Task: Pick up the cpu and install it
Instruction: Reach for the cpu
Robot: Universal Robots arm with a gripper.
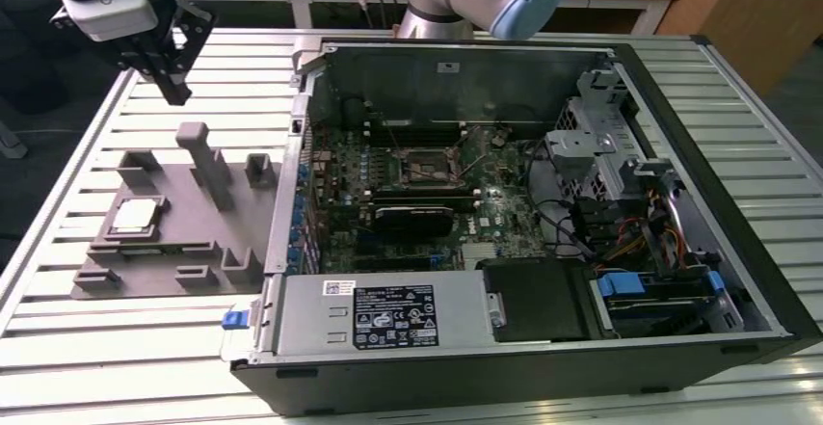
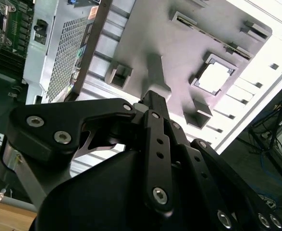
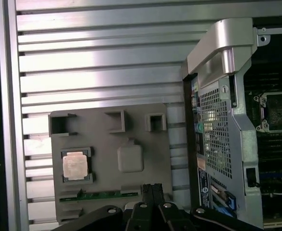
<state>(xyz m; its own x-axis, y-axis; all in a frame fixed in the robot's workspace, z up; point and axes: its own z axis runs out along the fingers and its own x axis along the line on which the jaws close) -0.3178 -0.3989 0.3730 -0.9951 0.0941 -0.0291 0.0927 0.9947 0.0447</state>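
The cpu [image 3: 76, 166] lies flat in a square recess of the grey fixture plate [image 3: 102, 144], pale metal top up. Near it on the plate sits a rounded square block [image 3: 130, 158]. A green circuit strip [image 3: 100, 195] runs along the plate edge nearest the gripper [image 3: 153, 187], whose black fingers meet with nothing between them. The plate rests on a slatted metal table [image 3: 97, 62], just beside the open computer case [image 3: 222, 125], where a socket frame [image 3: 277, 111] shows on the motherboard.

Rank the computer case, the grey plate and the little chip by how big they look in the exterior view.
Largest: computer case
Then: grey plate
Smallest: chip, lying on that plate
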